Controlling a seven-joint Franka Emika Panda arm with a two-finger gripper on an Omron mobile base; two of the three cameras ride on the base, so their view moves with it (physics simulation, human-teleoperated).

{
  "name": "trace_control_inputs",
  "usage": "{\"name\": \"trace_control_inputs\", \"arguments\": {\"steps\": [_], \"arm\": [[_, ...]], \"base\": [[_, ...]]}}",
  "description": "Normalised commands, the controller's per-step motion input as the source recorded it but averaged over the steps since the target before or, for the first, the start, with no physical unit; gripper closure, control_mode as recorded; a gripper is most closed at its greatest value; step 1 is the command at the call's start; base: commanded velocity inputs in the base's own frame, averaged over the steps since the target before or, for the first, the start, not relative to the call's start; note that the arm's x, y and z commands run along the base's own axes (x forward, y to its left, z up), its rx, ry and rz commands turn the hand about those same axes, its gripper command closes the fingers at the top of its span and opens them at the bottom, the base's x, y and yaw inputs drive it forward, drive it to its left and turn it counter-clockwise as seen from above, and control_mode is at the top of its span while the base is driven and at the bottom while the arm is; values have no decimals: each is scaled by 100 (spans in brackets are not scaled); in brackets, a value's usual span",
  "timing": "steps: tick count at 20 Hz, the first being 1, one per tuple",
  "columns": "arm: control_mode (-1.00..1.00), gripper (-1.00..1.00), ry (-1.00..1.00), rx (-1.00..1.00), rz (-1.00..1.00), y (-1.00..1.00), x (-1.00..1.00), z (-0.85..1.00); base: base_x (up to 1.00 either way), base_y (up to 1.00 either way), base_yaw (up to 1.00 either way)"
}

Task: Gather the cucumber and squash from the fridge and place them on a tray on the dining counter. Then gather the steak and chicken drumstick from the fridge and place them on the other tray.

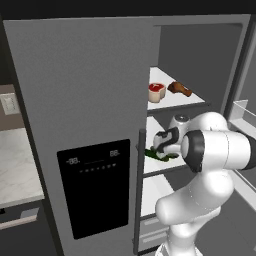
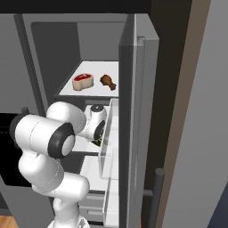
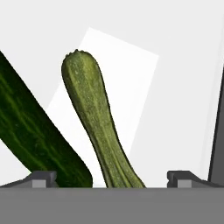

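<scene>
The fridge [image 1: 80,90] has its right door swung open, and my arm reaches onto the middle shelf. In the hand view a pale green ridged squash [image 3: 94,118] lies lengthwise between my fingertips, and a dark green cucumber [image 3: 30,135] lies slanted to its left. My gripper [image 3: 116,179] is open, with one tip on each side of the squash's near end. From the base, the hand [image 1: 165,142] hovers over the green vegetables [image 1: 155,154]. On the shelf above sit the steak [image 1: 156,92] and the chicken drumstick [image 1: 180,89], seen from the other side as steak [image 2: 83,81] and drumstick [image 2: 108,81].
The shut left door carries the black dispenser panel [image 1: 95,190]. The open right door [image 2: 133,111] with its clear door bin [image 2: 109,138] stands close to the arm's right. A pale counter [image 1: 15,165] lies to the fridge's left. Drawers [image 1: 152,227] sit below the shelves.
</scene>
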Motion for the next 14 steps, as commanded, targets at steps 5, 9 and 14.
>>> {"name": "trace_control_inputs", "arguments": {"steps": [5,9,14], "arm": [[-100,-100,12,0,1,0,-4,0],[-100,-100,4,0,6,-9,-1,0],[-100,-100,0,0,10,-15,-3,0]], "base": [[0,0,0],[0,0,0],[0,0,0]]}}
